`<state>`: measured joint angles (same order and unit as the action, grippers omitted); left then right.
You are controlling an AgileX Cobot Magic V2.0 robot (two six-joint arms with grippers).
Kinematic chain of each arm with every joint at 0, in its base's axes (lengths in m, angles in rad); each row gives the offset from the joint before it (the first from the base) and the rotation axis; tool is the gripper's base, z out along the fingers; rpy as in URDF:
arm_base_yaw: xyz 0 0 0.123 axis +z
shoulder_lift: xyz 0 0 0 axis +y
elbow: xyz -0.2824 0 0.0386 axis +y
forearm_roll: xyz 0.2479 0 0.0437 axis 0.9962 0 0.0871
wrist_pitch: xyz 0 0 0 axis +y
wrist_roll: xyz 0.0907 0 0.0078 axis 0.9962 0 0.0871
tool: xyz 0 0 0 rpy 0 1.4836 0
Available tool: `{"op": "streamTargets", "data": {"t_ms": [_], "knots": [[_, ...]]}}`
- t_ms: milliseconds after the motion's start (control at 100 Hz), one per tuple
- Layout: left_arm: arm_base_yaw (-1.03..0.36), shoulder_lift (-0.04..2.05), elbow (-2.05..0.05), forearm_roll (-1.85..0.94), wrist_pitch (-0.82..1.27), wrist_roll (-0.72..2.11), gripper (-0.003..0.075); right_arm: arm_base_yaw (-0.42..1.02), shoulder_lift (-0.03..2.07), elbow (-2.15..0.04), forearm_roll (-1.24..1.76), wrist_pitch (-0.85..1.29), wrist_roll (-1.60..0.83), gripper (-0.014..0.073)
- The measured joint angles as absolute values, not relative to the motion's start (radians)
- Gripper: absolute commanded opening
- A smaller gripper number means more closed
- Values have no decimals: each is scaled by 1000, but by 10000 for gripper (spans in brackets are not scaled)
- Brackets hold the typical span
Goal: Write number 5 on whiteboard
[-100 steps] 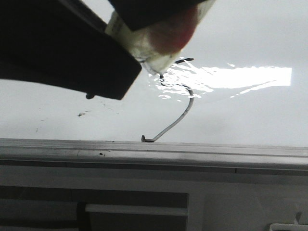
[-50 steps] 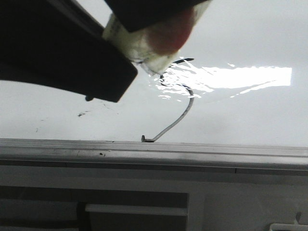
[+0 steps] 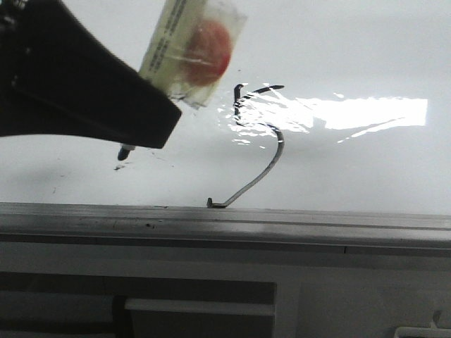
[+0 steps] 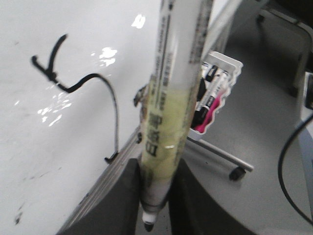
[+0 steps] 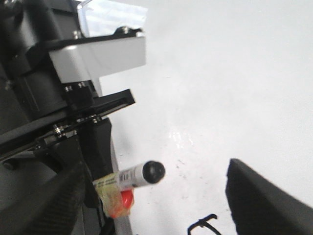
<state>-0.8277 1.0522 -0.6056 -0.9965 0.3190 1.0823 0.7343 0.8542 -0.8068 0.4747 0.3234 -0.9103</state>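
We hold the marker in our left hand, whose two dark fingers are clenched on the lower barrel, the tip poking out just past them. The marker looks light and stiff, a smooth plastic barrel wrapped in yellowish tape or film with a red patch, so we judge it slippery and liable to twist or slide under writing pressure; the best hold is low on the barrel, near the tip, where our hand already has it. The whiteboard is rigid and glossy, and it should offer little friction, so a light, even touch ought to be enough.

In the front view the tip sits left of centre, well apart from the number 5, and we cannot tell whether it touches the board. The 5 lies in the middle of the frame, partly across the bright glare band: a thin black line with a short top bar, a small upright stroke, a curved belly and a long tail that runs down to a little hook just above the grey edge rail. It leans, and it looks complete to us. A few small black smudges mark the board at lower left.

Our right hand is spread wide and released, grasping nothing, its dark fingers framing the marker's black cap end. Beyond the board's edge, in the left wrist view, a tray of spare markers stands on the floor side.
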Motion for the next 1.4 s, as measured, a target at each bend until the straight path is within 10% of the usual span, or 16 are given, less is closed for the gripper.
{"op": "streamTargets", "data": {"t_ms": [180, 1120, 1400], "knots": [[-828, 1052, -521, -1194, 49, 1013, -20, 654, 810, -807, 476, 360, -863, -67], [-829, 1307, -628, -1436, -56, 988, -15, 624, 806, -798, 479, 411, -814, -50], [-835, 1309, -633, -1532, -71, 988, 307, 624, 806, -798, 479, 421, -812, -50]]}}
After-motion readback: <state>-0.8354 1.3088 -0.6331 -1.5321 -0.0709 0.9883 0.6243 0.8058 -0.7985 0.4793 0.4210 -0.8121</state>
